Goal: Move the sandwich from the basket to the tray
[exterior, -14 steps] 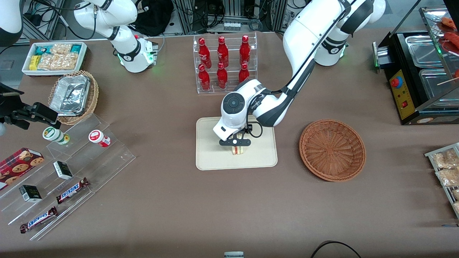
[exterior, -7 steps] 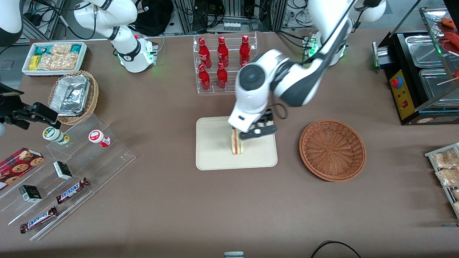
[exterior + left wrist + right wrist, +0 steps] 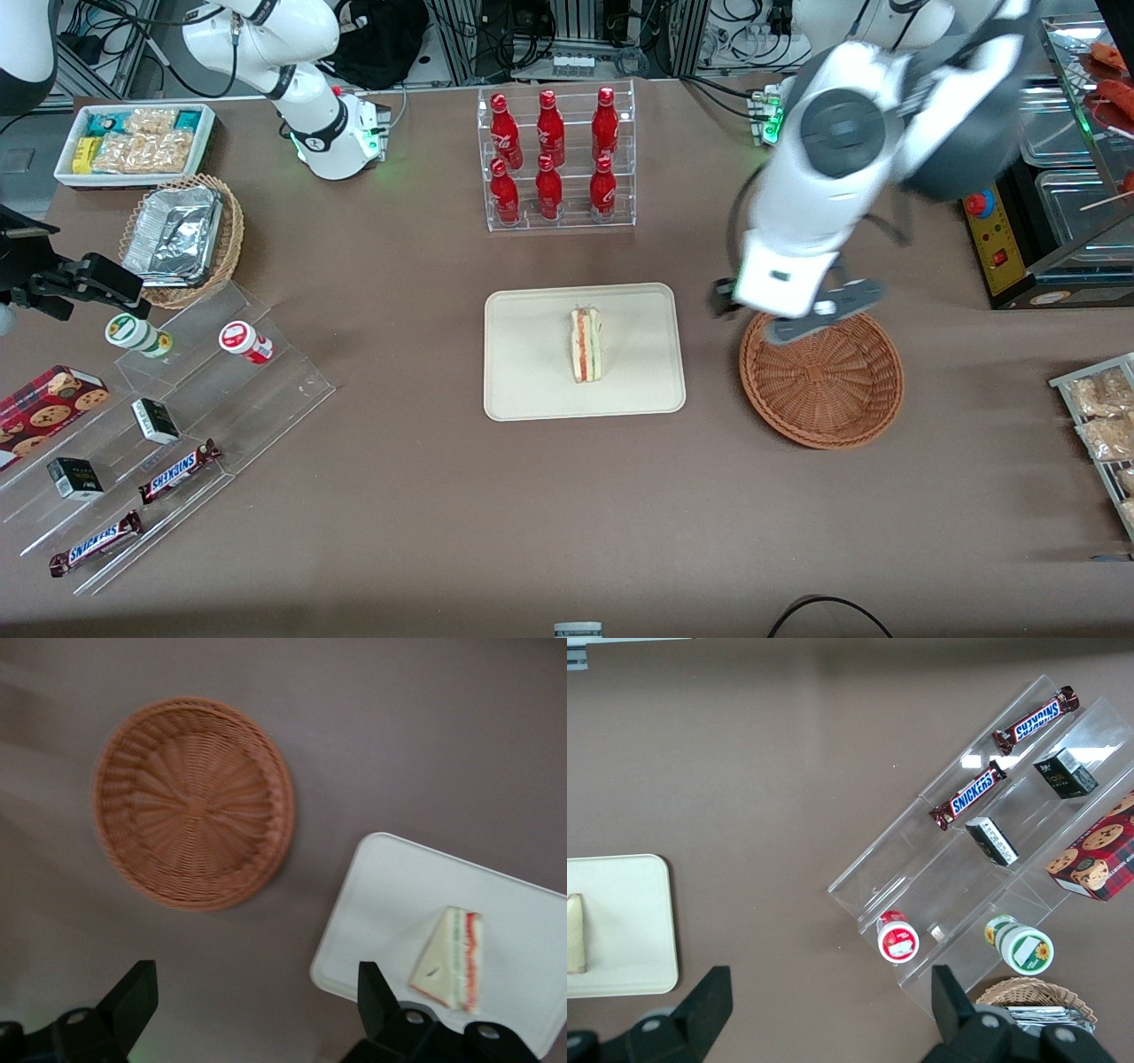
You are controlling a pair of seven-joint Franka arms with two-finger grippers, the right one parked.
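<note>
The sandwich (image 3: 586, 346) rests on the tray (image 3: 523, 390), delivered we judge, while our gripper (image 3: 797, 315) hovers above the basket (image 3: 833, 399), jaws spread and empty.

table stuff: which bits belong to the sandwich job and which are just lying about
Job: sandwich lying on the tray; empty basket; gripper open, above the basket's rim.

Lying about: red bottles in a clear rack, Snickers bars, cookie box, foil containers.
</note>
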